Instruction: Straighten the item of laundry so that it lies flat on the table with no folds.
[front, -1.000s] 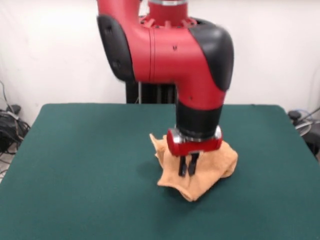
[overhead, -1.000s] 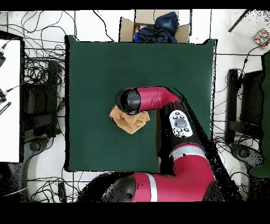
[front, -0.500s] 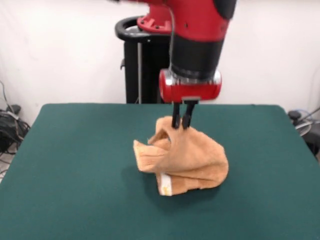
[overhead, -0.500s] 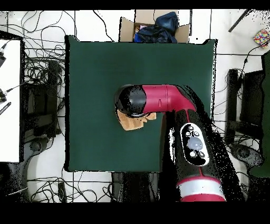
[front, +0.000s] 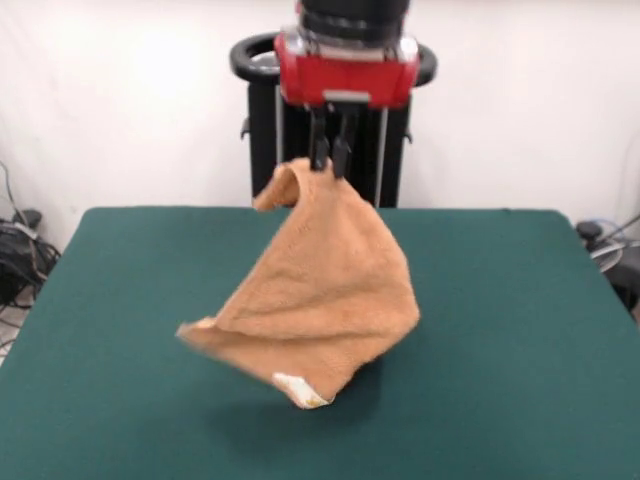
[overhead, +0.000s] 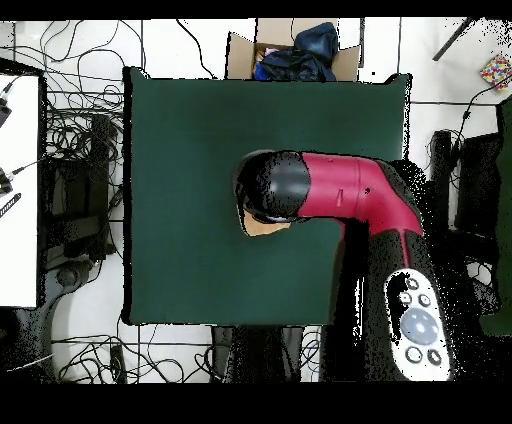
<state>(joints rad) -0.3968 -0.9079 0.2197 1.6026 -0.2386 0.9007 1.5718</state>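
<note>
The orange-tan towel (front: 315, 295) hangs in the air above the dark green table (front: 500, 330), held by one edge at its top. It drapes down in a rough triangle, with a small white label (front: 297, 385) at its lowest corner. My gripper (front: 332, 160) is high above the table's centre and is shut on the towel's top edge. In the overhead view the arm's head (overhead: 280, 185) covers most of the towel; only a small tan piece (overhead: 262, 228) shows under it over the green table (overhead: 180, 150).
The black pedestal (front: 265, 120) stands behind the table's far edge. A cardboard box with dark cloth (overhead: 295, 50) sits off the table's far side in the overhead view. Cables (overhead: 70, 140) and equipment lie on the floor at both sides.
The gripper has risen with the towel. One second ago the towel lay bunched on the table; now it hangs free in the air and has swung out into a wider drape.
</note>
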